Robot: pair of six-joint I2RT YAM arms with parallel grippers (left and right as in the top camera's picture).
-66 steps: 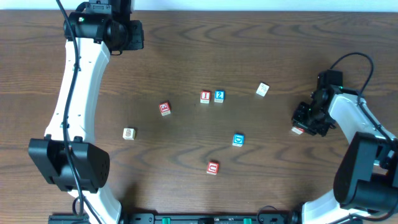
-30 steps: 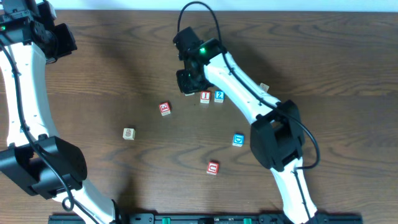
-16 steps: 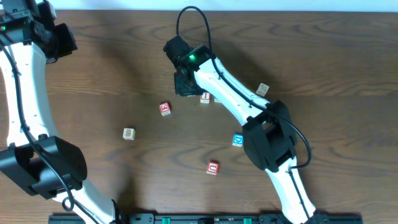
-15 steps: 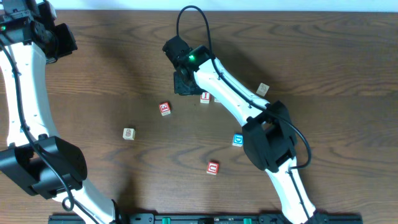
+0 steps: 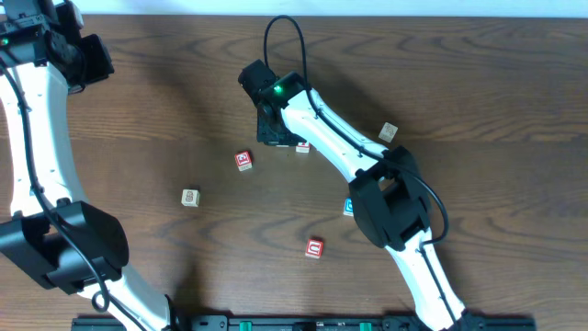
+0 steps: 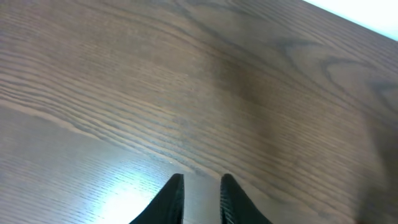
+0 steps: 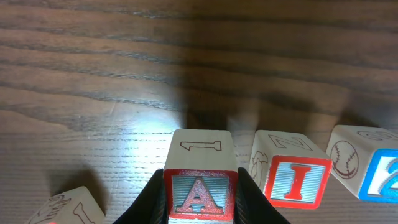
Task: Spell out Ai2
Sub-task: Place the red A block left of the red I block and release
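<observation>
My right gripper (image 5: 273, 130) is shut on a red-framed A block (image 7: 200, 186) and holds it just left of the red I block (image 7: 292, 177), close beside it. The blue 2 block (image 7: 379, 168) stands right of the I block. In the overhead view only part of the I block (image 5: 302, 146) shows; the arm hides the 2 block and the gripper hides the A block. My left gripper (image 5: 95, 62) is at the far left corner; its fingers (image 6: 200, 198) are nearly together and hold nothing.
Loose blocks lie around: a red one (image 5: 243, 160) left of the row, a beige one (image 5: 190, 197), a red one (image 5: 314, 248) near the front, a blue one (image 5: 349, 208) by my right arm, a beige one (image 5: 389, 132) to the right.
My right arm swung from the table's right edge to the middle, then edged down and left of the I block. My left arm moved to the far left corner.
</observation>
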